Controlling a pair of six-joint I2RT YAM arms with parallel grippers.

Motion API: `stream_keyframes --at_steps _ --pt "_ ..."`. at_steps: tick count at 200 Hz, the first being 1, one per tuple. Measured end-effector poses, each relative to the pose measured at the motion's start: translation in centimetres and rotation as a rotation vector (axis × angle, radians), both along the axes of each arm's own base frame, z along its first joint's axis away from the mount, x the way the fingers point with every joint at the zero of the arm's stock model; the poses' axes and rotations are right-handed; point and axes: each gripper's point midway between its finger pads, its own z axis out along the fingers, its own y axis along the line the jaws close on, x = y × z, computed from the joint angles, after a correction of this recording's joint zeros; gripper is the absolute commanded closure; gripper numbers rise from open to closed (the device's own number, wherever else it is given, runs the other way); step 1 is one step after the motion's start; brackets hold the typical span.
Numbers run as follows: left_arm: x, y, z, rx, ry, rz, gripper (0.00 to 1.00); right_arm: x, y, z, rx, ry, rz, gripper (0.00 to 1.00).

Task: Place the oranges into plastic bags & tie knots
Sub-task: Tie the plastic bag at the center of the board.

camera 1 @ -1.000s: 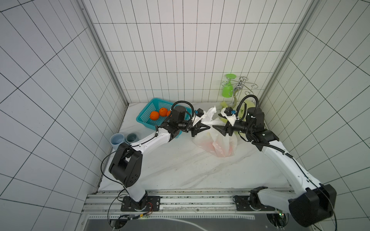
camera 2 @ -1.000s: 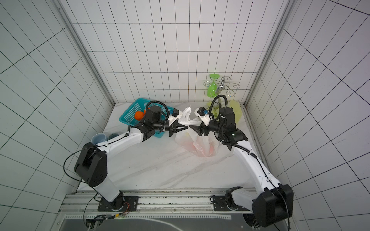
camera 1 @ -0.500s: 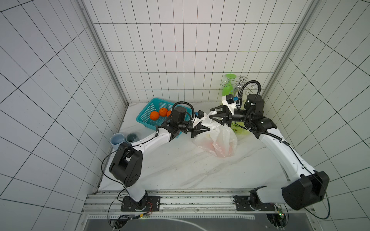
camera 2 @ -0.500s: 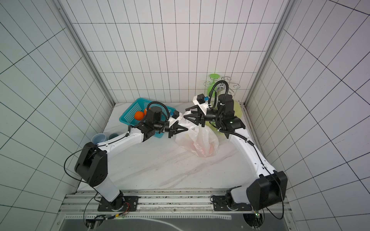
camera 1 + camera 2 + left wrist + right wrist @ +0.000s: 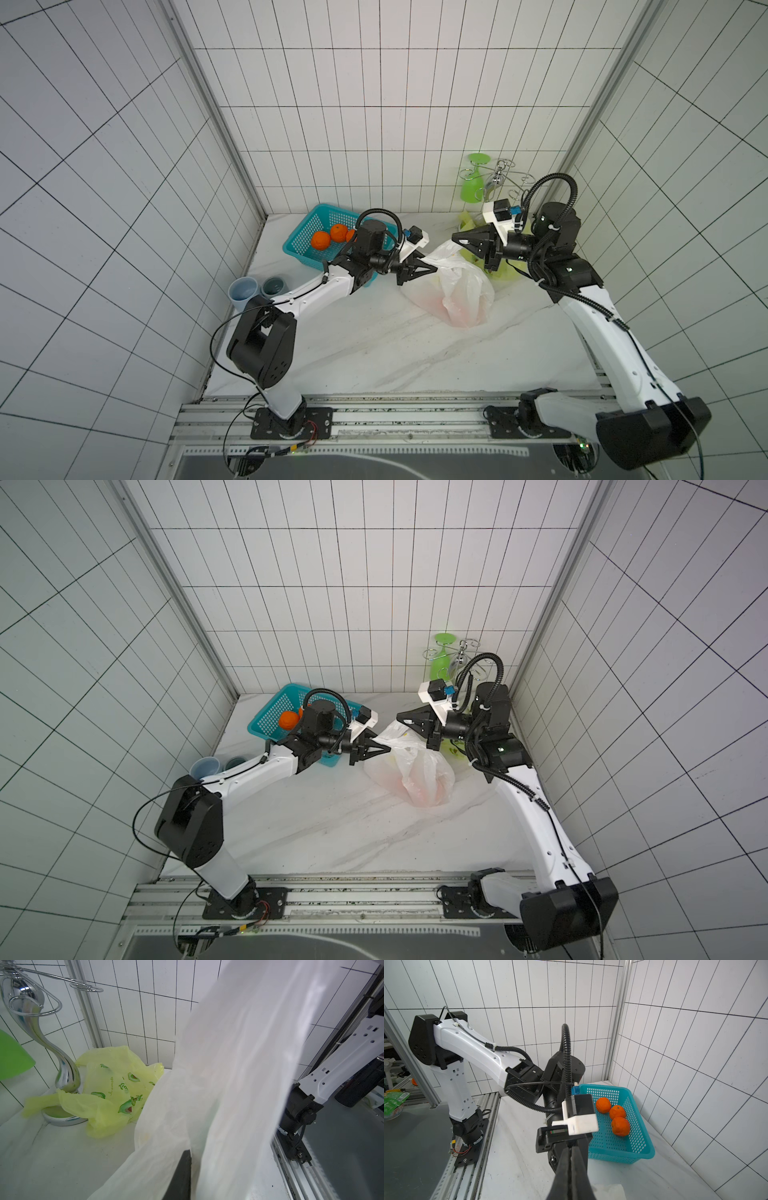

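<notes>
**Asker:** Where are the bags sitting?

**Me:** The white plastic bag (image 5: 461, 291) is slumping near the middle of the marble table (image 5: 374, 353). Orange-pink shapes are showing faintly through its film, too blurred for me to count. The yellow-green bag (image 5: 110, 1093) is lying crumpled at the back, curling round the base of a chrome stand (image 5: 66, 1076).

**Asker:** And the oranges?

**Me:** Three oranges (image 5: 617, 1112) are resting together in the teal basket (image 5: 639, 1147), in the back corner on my left side.

**Asker:** What are your fingers doing?

**Me:** My left gripper (image 5: 428, 266) is meeting the white bag's raised upper edge, and a sheet of film is draping over one finger (image 5: 182, 1174). I cannot tell whether those fingers are pinching it or standing apart. My right gripper (image 5: 454, 240) is hovering at the bag's top. Its fingers are pressing together with a thin fold of the bag's film between them.

**Asker:** Anything else nearby?

**Me:** Two cups (image 5: 243, 291) are standing by the left wall, well apart from the bag.
</notes>
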Motion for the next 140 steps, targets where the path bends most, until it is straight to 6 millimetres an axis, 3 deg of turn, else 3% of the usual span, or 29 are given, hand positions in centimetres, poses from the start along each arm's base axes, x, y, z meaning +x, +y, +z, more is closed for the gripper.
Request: stream_keyframes --at_steps 39,71,140 --pt "0.4 -0.3 -0.5 0.005 0.039 0.006 0.63 0.2 0.1 -2.2 -0.011 0.056 0.017 0.98" --pt "0.5 -0.7 0.0 -0.001 0.044 0.004 0.58 0.5 0.2 -3.1 -0.022 0.072 0.021 0.99" --pt "1.1 -0.9 0.5 -0.014 0.082 0.016 0.68 0.2 0.1 -7.1 -0.065 0.141 0.027 0.99"
